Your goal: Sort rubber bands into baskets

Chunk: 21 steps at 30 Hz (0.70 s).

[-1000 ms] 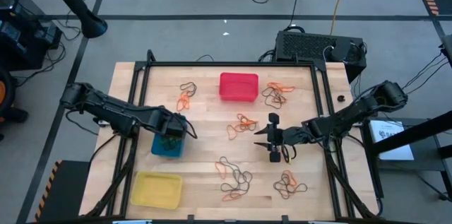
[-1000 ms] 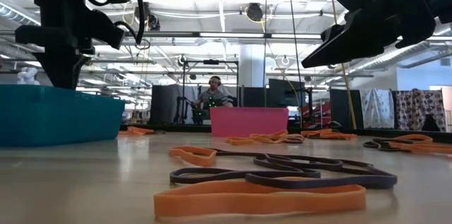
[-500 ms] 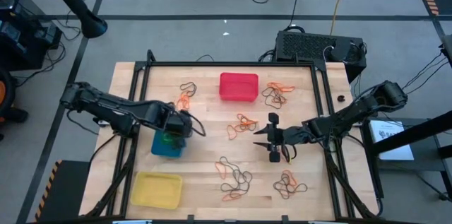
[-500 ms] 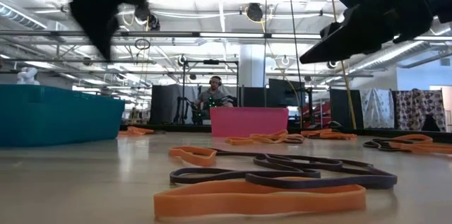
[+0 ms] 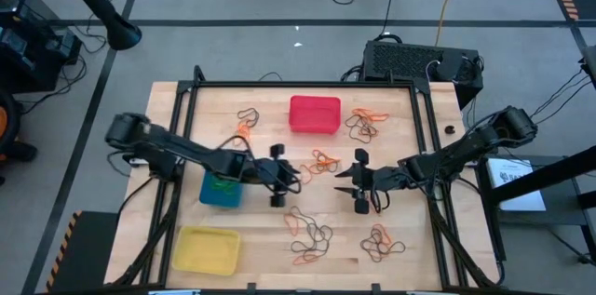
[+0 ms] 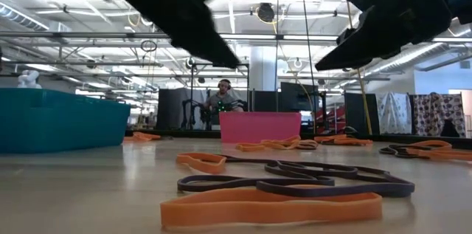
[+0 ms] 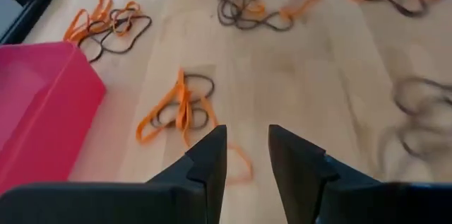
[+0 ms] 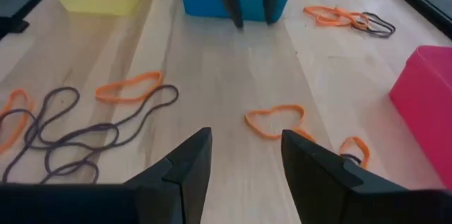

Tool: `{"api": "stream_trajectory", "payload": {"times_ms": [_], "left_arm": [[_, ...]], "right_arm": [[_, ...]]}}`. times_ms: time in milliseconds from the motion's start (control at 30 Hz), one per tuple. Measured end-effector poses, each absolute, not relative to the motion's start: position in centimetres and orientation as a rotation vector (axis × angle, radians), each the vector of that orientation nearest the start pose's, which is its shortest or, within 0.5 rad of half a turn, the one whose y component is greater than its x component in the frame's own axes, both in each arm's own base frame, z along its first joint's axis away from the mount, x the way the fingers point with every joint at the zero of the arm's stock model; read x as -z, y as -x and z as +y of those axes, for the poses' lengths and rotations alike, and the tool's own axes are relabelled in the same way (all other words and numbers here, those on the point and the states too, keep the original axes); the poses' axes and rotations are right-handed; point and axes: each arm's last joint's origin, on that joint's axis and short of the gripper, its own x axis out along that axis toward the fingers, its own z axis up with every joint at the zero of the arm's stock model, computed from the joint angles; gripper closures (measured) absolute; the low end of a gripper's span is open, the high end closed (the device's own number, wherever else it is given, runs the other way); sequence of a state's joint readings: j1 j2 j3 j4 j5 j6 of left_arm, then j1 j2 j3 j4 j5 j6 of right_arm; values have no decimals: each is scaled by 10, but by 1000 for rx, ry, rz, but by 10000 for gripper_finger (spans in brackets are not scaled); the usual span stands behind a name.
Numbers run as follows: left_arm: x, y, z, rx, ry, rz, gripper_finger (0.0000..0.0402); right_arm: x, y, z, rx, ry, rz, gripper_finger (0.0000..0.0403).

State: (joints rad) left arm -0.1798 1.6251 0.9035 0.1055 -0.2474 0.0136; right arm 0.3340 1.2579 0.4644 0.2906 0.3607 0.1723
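Partly hidden: in the low view both arms show as dark shapes cut off at the upper edge, but both tools' tips can be seen there. Contents of the red basket [image 5: 315, 113] and yellow basket [image 5: 208, 249] are hard to make out from above; nothing clear shows inside either. Blue basket [image 5: 220, 190] sits at the left of the counter [image 5: 255, 138], partly covered by the left arm, with a green rubber band [image 5: 222, 183] inside.

Left tool [image 5: 278, 177] hangs over mid-counter just right of the blue basket, fingers [image 7: 209, 160] spread with a gap, holding nothing. An orange and dark clump [image 7: 180, 109] lies on the wood ahead of it.

Right tool [image 5: 358, 182] hangs right of centre, fingers [image 8: 185, 165] spread, empty. A loose orange loop [image 8: 275, 120] lies ahead of it.

Rubber bands [image 5: 310, 234] lie in scattered clumps across the counter: near the red basket on both sides, at centre, and along the near edge. Some near loops [image 6: 295, 182] fill the low view's foreground.
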Motion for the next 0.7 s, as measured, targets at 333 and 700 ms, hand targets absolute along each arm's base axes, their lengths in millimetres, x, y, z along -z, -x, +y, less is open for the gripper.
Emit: {"api": "stream_trajectory", "payload": {"times_ms": [333, 700], "left_arm": [[-130, -373, -40, -162, -33, 534, 288], [-99, -394, -23, -196, -1, 584, 288]], "right_arm": [[-170, -228, 68, 74, 16, 501, 238], [-158, -236, 69, 80, 20, 513, 238]]}}
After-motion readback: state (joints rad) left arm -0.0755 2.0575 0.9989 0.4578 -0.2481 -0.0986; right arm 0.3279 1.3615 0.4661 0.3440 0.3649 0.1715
